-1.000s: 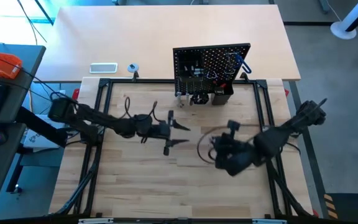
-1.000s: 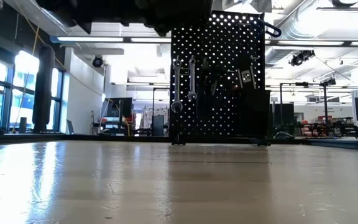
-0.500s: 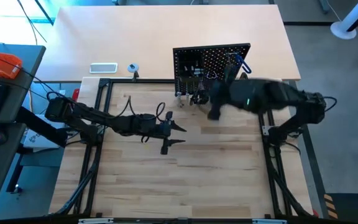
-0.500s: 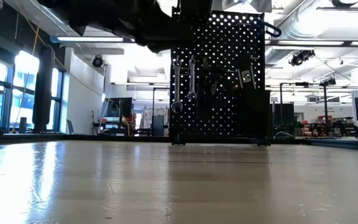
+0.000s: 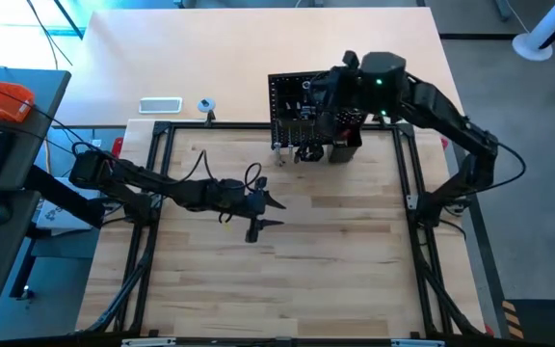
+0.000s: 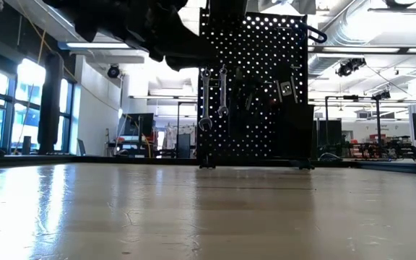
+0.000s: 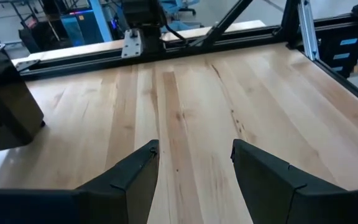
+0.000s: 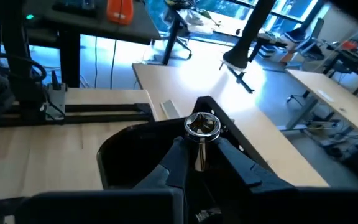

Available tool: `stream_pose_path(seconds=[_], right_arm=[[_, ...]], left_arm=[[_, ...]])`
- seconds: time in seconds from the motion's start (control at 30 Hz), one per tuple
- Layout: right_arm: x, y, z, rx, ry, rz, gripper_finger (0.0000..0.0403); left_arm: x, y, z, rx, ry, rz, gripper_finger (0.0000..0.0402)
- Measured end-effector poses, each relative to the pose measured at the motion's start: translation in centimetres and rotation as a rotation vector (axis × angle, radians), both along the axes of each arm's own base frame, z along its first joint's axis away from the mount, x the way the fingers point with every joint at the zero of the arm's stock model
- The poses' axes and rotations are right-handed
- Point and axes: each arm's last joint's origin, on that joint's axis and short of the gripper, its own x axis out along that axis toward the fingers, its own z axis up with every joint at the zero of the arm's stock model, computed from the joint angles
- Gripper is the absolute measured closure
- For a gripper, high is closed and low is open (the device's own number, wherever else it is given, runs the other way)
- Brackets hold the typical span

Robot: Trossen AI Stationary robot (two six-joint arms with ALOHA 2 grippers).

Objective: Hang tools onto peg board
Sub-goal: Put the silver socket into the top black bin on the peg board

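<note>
1. My right claw (image 8: 196, 163) is pinched on a small tool with a shiny metal head (image 8: 202, 124); the rest of that tool is hidden between my fingers, so I cannot tell what kind it is.
2. In the high view my right claw (image 5: 340, 92) sits up at the top of the peg board (image 5: 292, 104), with my right arm reaching in from the right side of the tabletop (image 5: 287, 280).
3. My left claw (image 7: 194, 165) is about half open with nothing between its fingers, only bare wood beneath it.
4. In the high view my left claw (image 5: 266, 212) hangs over the middle of the tabletop, well apart from the peg board, with my left arm stretched in from the left.
5. The peg board (image 6: 255, 87) stands upright at the far edge of the tabletop.
6. Two silver wrenches (image 6: 214, 97) hang side by side on its left part, with several darker tools (image 6: 284, 88) beside them to the right.
7. A small black bin (image 5: 345, 146) sits low on the board's front.
8. A white flat rectangle (image 5: 160, 105) and a small tape roll (image 5: 206, 104) lie on the pale surface behind, left of the board.
</note>
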Motion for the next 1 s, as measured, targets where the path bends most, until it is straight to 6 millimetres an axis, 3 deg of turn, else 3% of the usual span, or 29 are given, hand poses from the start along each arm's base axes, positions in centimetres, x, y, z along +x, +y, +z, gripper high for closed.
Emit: stream_pose_path(seconds=[0.37,1.0], right_arm=[[1.7,-1.1,-1.3,0.002,0.040,0.022,0.0367],[1.7,-2.2,-1.5,0.058,0.012,0.037,0.0333]], left_arm=[[0.0,0.0,0.0,-0.020,-0.002,0.008,0.0204],[0.0,-0.4,0.0,-0.037,0.001,0.003,0.0204]])
